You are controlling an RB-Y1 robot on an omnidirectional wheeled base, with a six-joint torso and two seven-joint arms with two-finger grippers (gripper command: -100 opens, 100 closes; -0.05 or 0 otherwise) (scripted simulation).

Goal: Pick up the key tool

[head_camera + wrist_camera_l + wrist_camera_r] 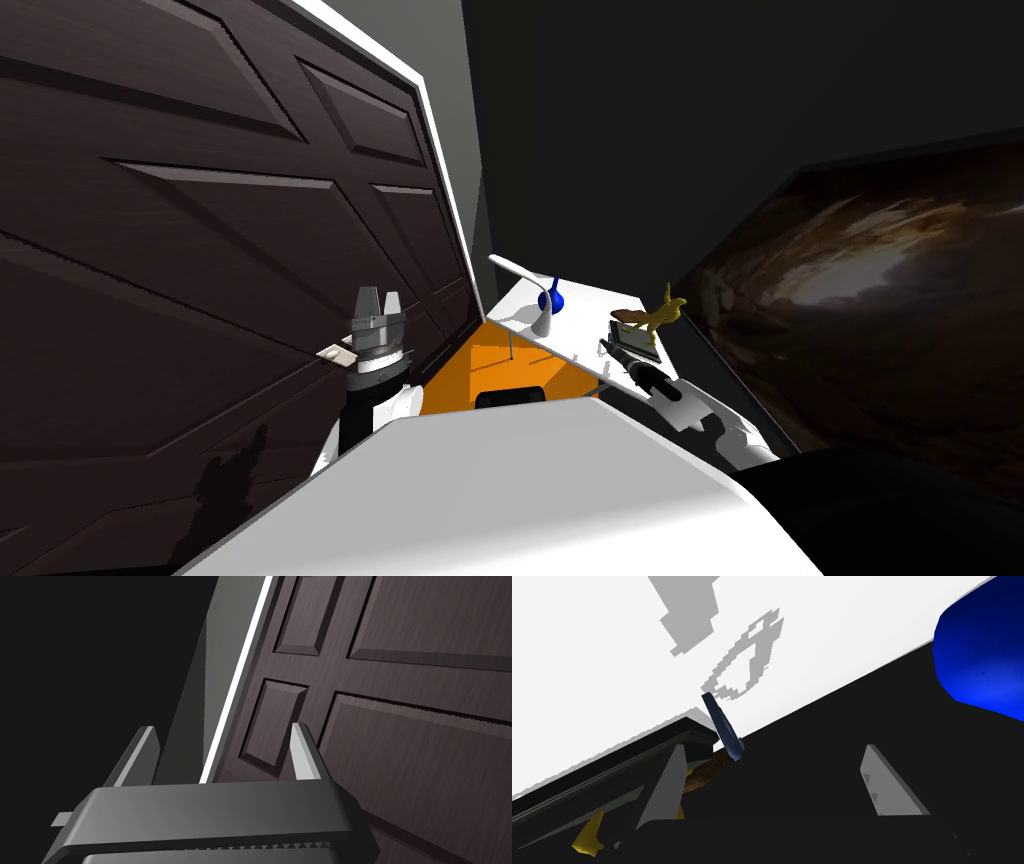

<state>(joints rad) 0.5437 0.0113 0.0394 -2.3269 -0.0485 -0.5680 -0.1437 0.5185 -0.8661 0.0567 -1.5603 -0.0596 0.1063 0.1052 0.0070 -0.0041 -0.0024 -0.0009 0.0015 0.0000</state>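
Right pincer: the right pincer (774,748) is wide open and holds nothing. It is at the near side of the white table (587,651), pointing across it toward the tool.
Key tool: the key tool (724,726) is a thin blue blade on a brown grip. It is just inside 1 finger of the right pincer, with the grip running behind that finger. The blade tilts upward because the tool rests on the rim of a black frame (602,773).
Why off-centre: the tool sits near 1 finger, not midway in the gap. I judge a sideways shift is needed before closing.
Neighbours: a yellow figure (589,833) is close beside the same finger. A blue vase (982,651) stands beyond the other finger, well apart from the tool. Either could be knocked by a careless move.
Left pincer: the left pincer (221,727) is also open and empty. It is raised close to a dark panelled door (400,751), probably parked there out of the working arm's way.
Step in hand: lining up, with no grasp made yet.
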